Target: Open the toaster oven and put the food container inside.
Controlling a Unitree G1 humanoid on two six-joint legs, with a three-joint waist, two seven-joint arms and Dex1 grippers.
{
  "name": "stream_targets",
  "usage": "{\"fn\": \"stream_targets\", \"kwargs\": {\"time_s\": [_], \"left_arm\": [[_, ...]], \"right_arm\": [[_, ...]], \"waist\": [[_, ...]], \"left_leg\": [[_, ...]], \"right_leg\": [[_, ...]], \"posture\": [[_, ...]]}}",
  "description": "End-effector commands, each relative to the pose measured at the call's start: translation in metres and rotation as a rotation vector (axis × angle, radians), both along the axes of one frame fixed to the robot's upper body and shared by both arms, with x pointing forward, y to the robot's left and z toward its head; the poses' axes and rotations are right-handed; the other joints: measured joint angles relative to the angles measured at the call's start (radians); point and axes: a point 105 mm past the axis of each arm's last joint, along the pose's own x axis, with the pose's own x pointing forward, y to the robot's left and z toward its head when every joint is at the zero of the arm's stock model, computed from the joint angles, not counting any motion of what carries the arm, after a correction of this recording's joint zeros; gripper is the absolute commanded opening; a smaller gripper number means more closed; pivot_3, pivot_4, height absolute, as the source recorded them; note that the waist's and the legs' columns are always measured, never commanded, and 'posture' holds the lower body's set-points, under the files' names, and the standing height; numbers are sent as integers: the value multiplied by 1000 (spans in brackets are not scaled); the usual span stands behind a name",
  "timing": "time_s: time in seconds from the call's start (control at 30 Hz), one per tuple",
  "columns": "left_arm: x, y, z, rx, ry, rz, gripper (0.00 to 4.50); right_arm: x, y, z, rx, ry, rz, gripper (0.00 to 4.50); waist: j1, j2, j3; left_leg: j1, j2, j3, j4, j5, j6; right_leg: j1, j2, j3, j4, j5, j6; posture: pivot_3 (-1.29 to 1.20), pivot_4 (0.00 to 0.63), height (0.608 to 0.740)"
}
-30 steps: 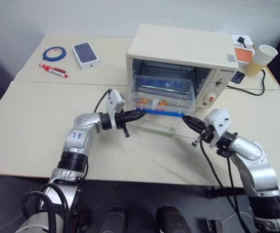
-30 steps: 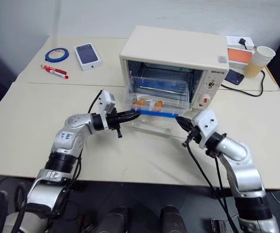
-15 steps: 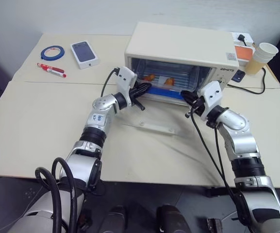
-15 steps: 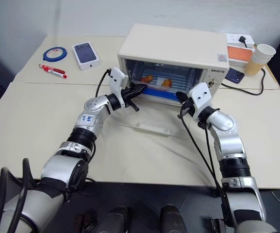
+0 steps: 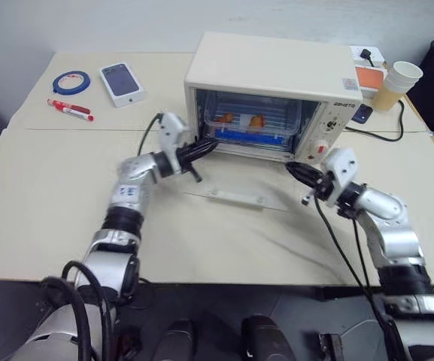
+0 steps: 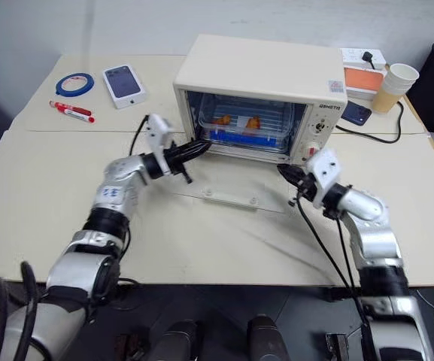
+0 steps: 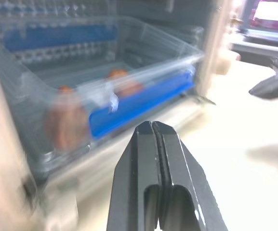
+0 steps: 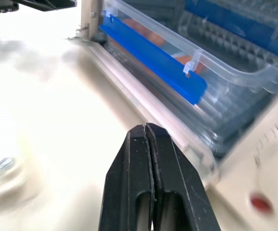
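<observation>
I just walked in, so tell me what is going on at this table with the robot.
The robot is loading a toaster oven. The oven's glass door lies open on the table, and the clear food container sits inside on the rack. The left gripper and right gripper hang shut just outside the opening, holding nothing.

On the cream-white boxy toaster oven [image 6: 262,68] there's a short dark brand word at the top of its right-hand control panel [image 6: 320,129], but I can't make out its letters. Nothing else readable.

One toaster oven [image 5: 277,71], one food container [image 5: 247,124], two markers [image 5: 70,110], one tape roll [image 5: 71,80]
</observation>
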Motion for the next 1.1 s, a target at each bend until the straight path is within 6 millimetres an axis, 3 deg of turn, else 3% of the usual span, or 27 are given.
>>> {"fn": "stream_targets", "kwargs": {"time_s": [0.03, 0.13, 0.23, 0.27, 0.43, 0.53, 0.63, 0.9, 1.1], "left_arm": [[-20, 29, 22, 35, -77, -32, 911], [-34, 48, 17, 93, -50, -55, 1572], [-49, 57, 10, 126, -1, -97, 2190], [-54, 59, 8, 135, 15, -114, 2190], [-70, 72, 3, 145, 52, -141, 921], [-68, 78, 0, 146, 59, -106, 185], [-67, 75, 1, 144, 45, -96, 53], [-70, 82, 8, 97, 67, -40, 53], [-71, 93, 27, 11, 63, 30, 53]], "right_arm": [[-24, -30, 1, -38, 7, -56, 0], [-43, -37, -19, -75, 75, -27, 0], [-47, -44, -37, -65, 119, -52, 0], [-47, -45, -42, -69, 133, -58, 0], [-33, -50, -69, -97, 210, -87, 0], [-12, -42, -77, -83, 210, -75, 0], [1, -28, -81, -82, 196, -18, 0], [10, 10, -54, 27, 101, 145, 0], [3, 9, 3, 222, -11, 186, 0]], "waist": [[2, 0, 0], [6, 0, 0], [4, 0, 0], [3, 0, 0], [-1, 0, 0], [-3, 0, 0], [-4, 0, 0], [-3, 0, 0], [-2, 1, 0]], "left_leg": [[0, 0, 0, 0, 0, 0], [0, -1, -1, 0, 0, 0], [2, -1, 0, 2, 0, 0], [2, -1, 0, 1, 0, 0], [2, 0, 0, 1, 0, 0], [3, 0, 1, 1, 0, 0], [4, 0, 1, 1, 0, 0], [4, 1, 0, 0, 0, 0], [3, 1, -1, 0, 0, 0]], "right_leg": [[1, 0, 0, -1, 0, 0], [3, 0, -1, -1, 0, 0], [4, -1, 0, -2, 0, 0], [4, 0, 0, -2, 0, 0], [4, 0, 0, 0, 0, 0], [4, 0, 0, -1, 0, 0], [4, 0, 0, -1, 0, 0], [4, 0, -1, 1, 0, 0], [4, 0, -1, 1, 0, 0]], "posture": [[0, 150, 740], [0, 150, 740], [0, 150, 740], [0, 150, 740], [0, 150, 740], [0, 150, 740], [0, 150, 740], [0, 150, 740], [0, 150, 740]]}}
